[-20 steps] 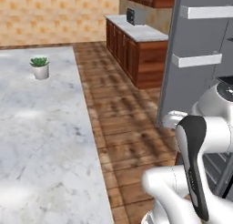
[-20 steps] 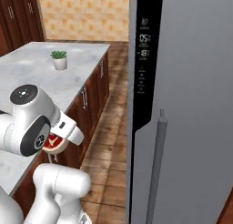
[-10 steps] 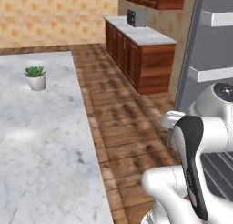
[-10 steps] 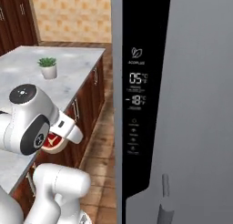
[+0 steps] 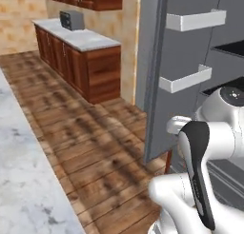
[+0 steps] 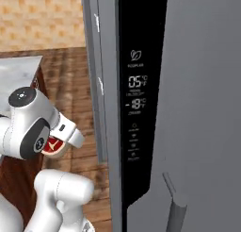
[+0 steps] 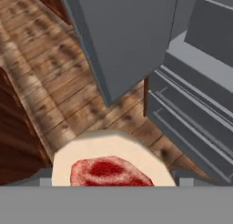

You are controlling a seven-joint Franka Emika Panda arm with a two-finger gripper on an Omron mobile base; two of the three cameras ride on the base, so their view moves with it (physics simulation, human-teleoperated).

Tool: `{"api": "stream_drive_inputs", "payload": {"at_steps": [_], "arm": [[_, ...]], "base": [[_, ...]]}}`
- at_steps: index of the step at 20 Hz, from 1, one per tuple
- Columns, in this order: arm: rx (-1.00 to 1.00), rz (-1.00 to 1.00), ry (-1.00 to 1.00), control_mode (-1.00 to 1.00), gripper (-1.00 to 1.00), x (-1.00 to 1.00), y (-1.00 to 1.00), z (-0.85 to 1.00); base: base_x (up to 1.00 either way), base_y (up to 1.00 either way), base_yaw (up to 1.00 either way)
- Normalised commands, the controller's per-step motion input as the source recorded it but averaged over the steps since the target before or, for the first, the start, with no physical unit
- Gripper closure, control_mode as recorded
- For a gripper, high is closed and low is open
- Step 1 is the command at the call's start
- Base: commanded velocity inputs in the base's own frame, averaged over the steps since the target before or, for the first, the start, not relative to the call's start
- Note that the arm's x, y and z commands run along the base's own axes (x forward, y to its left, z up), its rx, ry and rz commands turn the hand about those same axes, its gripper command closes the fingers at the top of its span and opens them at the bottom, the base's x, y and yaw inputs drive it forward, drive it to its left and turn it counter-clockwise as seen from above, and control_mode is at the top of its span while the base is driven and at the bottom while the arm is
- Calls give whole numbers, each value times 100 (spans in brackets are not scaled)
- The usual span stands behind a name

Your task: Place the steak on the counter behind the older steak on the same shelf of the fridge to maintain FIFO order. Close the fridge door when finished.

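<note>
Steak (image 7: 111, 168) at the bottom of the hand view: a thick round puck, mottled bright red top with darker blotches, broad pale cream rim; it sits at the tool (image 7: 113, 180), whose grey finger tips flank it on either side, pinching it. In the right base view the same steak (image 6: 53, 145) shows as a red patch tucked under the white wrist, held above the wooden floor (image 5: 90, 138). Fridge (image 6: 188, 108): grey, its door (image 5: 178, 81) swung open, white bins on the door's inner face; grey drawers (image 7: 191, 123) below; a black shelf (image 5: 231, 48) edge visible inside. Marbled surface (image 5: 24, 180) lies at left, well apart from the steak.
</note>
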Motion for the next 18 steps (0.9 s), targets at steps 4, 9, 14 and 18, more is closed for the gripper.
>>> {"api": "stream_drive_inputs", "payload": {"at_steps": [4,9,14,18], "arm": [[0,0,0,100,100,0,0,0],[0,0,0,100,100,0,0,0],[0,0,0,100,100,0,0,0],[0,0,0,100,100,0,0,0]], "base": [[14,-28,-73],[30,22,-68],[53,27,-55],[62,91,-62]]}}
